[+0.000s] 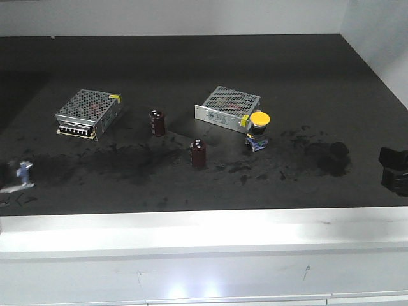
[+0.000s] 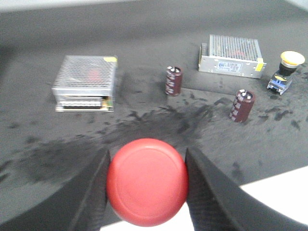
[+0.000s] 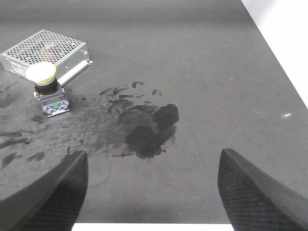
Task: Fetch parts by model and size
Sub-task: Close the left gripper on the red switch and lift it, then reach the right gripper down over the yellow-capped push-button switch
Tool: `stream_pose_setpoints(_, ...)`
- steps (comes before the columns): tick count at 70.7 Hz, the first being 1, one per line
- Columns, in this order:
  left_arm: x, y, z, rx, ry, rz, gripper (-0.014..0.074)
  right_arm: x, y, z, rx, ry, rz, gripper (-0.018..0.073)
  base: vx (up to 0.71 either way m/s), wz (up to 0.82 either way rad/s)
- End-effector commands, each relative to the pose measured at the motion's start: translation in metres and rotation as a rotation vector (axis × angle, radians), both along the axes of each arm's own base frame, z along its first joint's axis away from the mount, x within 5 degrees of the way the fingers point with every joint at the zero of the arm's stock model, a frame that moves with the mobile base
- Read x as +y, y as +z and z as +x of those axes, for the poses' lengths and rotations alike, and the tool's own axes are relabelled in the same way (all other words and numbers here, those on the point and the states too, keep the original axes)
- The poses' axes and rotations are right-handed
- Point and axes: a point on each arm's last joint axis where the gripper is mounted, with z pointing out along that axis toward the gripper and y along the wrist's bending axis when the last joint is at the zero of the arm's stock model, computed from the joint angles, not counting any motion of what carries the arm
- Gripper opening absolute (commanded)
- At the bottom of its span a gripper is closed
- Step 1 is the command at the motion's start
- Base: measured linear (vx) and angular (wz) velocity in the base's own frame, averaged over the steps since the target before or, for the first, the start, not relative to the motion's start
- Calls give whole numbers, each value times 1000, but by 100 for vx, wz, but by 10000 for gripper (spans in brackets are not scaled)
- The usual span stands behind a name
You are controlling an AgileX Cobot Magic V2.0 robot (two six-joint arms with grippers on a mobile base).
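Left pincer (image 2: 147, 154) is clamped on the red switch (image 2: 147, 187), a finger pressed to each side of its round cap, near the desk's (image 1: 191, 64) front edge. The right pincer (image 3: 154, 192) gapes wide with nothing in it. The yellow switch (image 1: 258, 129) stands just beside the right-hand mesh box (image 1: 227, 102). The desk is matt black, smeared with darker scuffs, with a pale front lip. White walls (image 1: 191, 16) rise behind. The box's side label (image 1: 220, 118) and yellow corner sticker (image 1: 245, 119) are too small to read.
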Motion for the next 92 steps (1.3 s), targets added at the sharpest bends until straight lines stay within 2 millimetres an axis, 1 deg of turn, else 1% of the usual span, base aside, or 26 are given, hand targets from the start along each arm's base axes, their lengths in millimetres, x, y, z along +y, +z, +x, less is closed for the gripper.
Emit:
stream_pose_setpoints(1,6,4,-19,-138,-24,-29,-6,-1,17,4,-110,-4,-12,542,0,0)
stream_pose_setpoints(8,12,-9,-36,-172,-22,-47,-6,-1,17,4,-110,-4,-12,542,0,0)
stream_pose_setpoints(14,18,-15,-50,-223,-21,-67,-6,-1,17,4,-110,-4,-12,542,0,0)
stream_pose_setpoints(22,24,-16,-64,-275,-16,-87,-6,-1,17,4,-109,-18,23,542,0,0)
stream_pose_setpoints(29,26,-14,-68,-306,-12,-80,-6,-1,19,4,-119,-19,26,542,0,0)
stream_pose_setpoints(35,27,-15,-69,-304,-11,-78,-6,0,25,6,-133,-12,19,542,0,0)
stream_pose_setpoints(43,27,-15,-69,-298,-9,-77,-6,14,34,17,-125,87,-38,542,0,0)
stream_pose_setpoints(49,27,-15,-69,-298,-9,-77,-6,31,39,32,-99,178,-66,542,0,0)
stream_pose_setpoints(57,27,-15,-69,-298,-9,-77,-6,49,43,59,-46,238,-65,542,0,0)
stream_pose_setpoints(76,27,-15,-69,-298,-9,-77,-6,85,53,126,93,313,-70,542,0,0)
stream_pose_setpoints(84,27,-15,-69,-298,-9,-77,-6,101,58,150,137,345,-74,542,0,0)
stream_pose_setpoints(85,27,-15,-69,-298,-9,-77,-6,103,61,153,135,350,-74,542,0,0)
stream_pose_setpoints(86,27,-15,-69,-298,-9,-77,-6,105,59,156,148,354,-76,542,0,0)
stream_pose_setpoints(92,27,-15,-69,-298,-9,-77,-6,117,59,172,177,375,-82,542,0,0)
